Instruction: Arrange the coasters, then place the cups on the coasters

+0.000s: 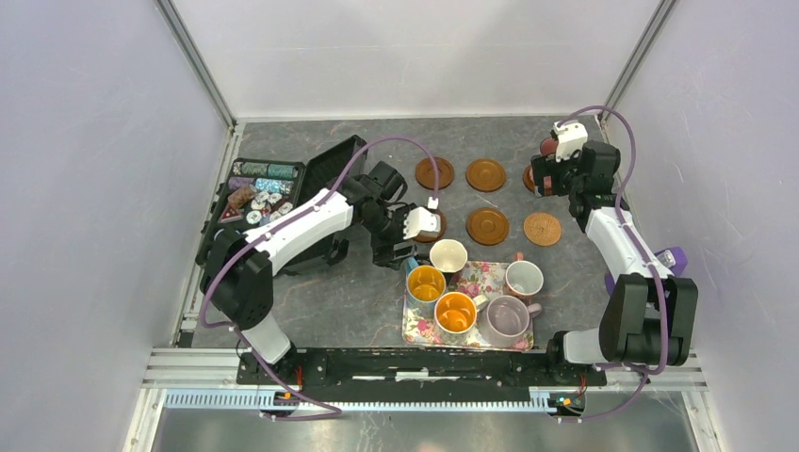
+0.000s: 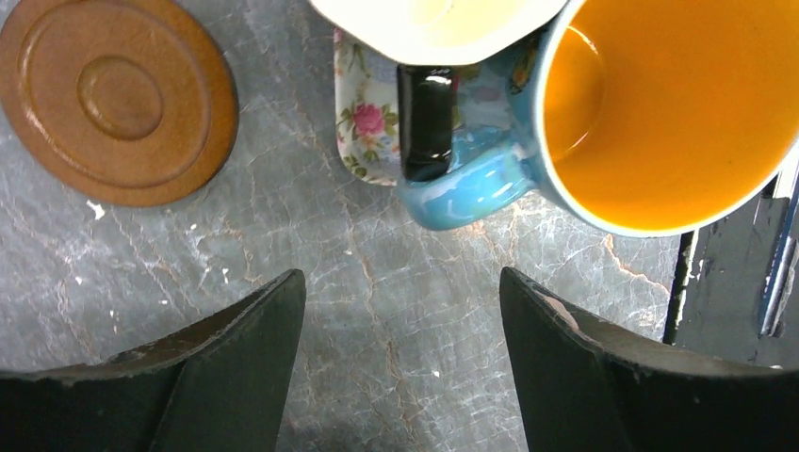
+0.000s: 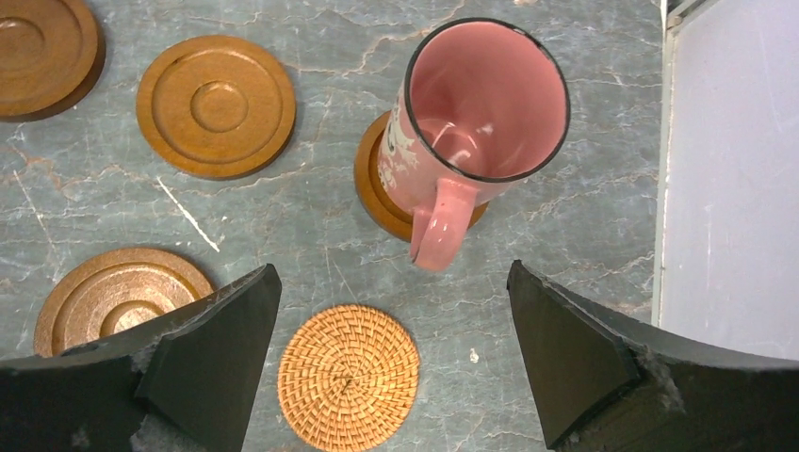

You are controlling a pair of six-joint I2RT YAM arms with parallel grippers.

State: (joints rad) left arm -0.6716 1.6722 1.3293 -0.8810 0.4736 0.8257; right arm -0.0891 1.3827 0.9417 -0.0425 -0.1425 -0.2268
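My right gripper [image 3: 393, 268] stands open just in front of a pink cup [image 3: 471, 113], which rests on a dark brown coaster [image 3: 377, 188] at the far right. Near it lie a woven tan coaster [image 3: 349, 377] and bare brown coasters [image 3: 217, 105]. My left gripper [image 2: 402, 282] is open over bare table, nothing between its fingers. Ahead of it are the blue orange-lined cup [image 2: 660, 104] and the white-lined cup's black handle [image 2: 424, 122], with one brown coaster [image 2: 118, 99] to the left. Several cups [image 1: 456, 312] stand on the floral tray [image 1: 485, 275].
An open black case of poker chips [image 1: 259, 193] lies at the left, beside my left arm. The floral tray sits near the front middle. Enclosure walls close in on both sides, the right one [image 3: 735, 169] close to the pink cup.
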